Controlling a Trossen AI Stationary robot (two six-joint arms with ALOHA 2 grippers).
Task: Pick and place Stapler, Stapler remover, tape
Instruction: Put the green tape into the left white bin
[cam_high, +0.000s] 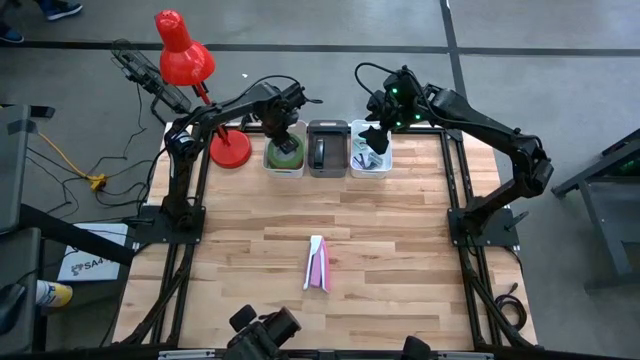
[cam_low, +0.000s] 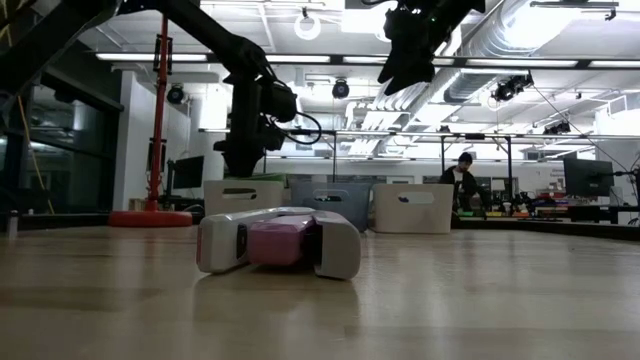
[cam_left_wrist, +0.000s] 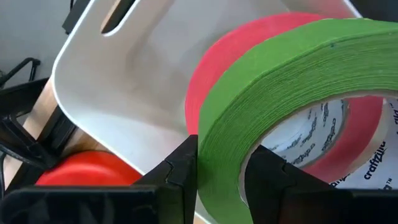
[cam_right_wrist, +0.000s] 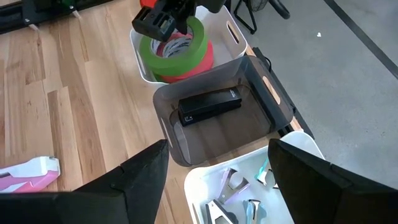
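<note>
Left wrist view: green tape (cam_left_wrist: 261, 118) rim pinched between left gripper (cam_left_wrist: 221, 171) jaws.

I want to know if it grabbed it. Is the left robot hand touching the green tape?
Touching. In the left wrist view, the left gripper has a finger on each side of the green tape wall, pressed against it.

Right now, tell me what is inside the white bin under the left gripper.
The white bin holds a green tape roll stacked on a pink tape roll. The left gripper has its fingers around the green roll's wall. Anything beneath the pink roll is covered.
</note>
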